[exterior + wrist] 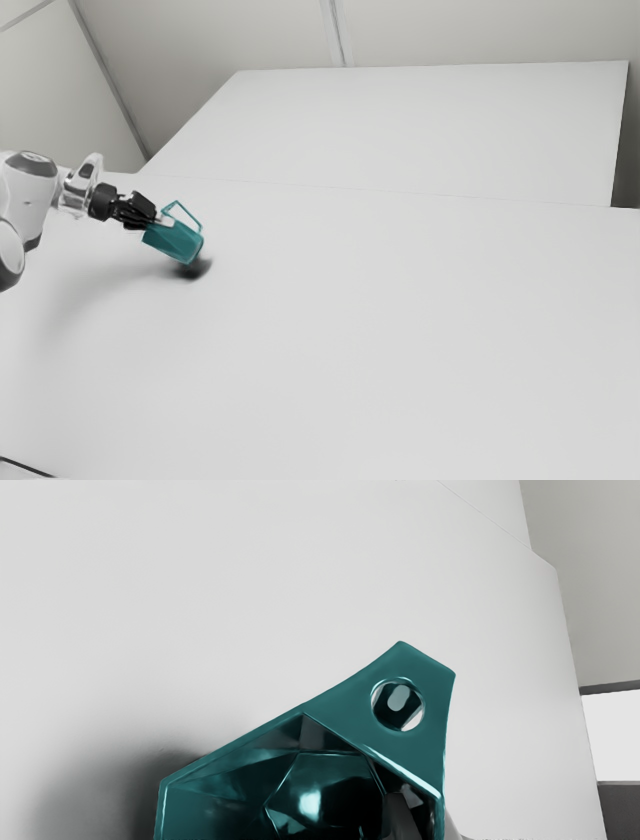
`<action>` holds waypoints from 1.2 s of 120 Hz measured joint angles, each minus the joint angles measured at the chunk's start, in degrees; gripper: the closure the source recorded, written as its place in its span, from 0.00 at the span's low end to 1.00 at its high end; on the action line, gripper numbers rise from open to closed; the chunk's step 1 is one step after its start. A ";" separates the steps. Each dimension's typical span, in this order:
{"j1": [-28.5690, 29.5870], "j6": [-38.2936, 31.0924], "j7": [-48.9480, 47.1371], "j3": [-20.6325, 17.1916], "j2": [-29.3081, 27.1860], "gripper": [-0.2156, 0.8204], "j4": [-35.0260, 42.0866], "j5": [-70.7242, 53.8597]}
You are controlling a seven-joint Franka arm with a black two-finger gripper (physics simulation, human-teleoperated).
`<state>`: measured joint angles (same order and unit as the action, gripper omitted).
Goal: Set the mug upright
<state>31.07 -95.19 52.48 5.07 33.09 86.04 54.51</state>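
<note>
Black two-finger gripper (163,221) pinching the wall of a glossy teal faceted mug (174,243), mug tilted, mouth toward the gripper, over a smooth white table (380,330), nearer its far edge, at the exterior view's left

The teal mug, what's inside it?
Inside the mug I see shiny teal walls, a bright glint and what looks like one of my fingers. I can't see what that finger covers, or the part past the picture's edge.
</note>
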 joint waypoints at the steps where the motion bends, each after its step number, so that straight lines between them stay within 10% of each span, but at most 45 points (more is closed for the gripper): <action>1: -0.20 -0.02 -0.04 -0.02 -0.32 0.95 -0.12 -0.32; 58: -11.96 -12.36 -11.59 -1.45 -1.77 0.97 -6.16 -44.42; 128: -10.95 -33.12 -21.22 -1.72 -1.91 0.97 1.17 -44.13; 144: -11.03 -33.84 -22.24 -1.73 -1.83 0.72 1.21 -44.02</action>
<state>20.04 -129.03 30.24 3.34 31.26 87.24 10.49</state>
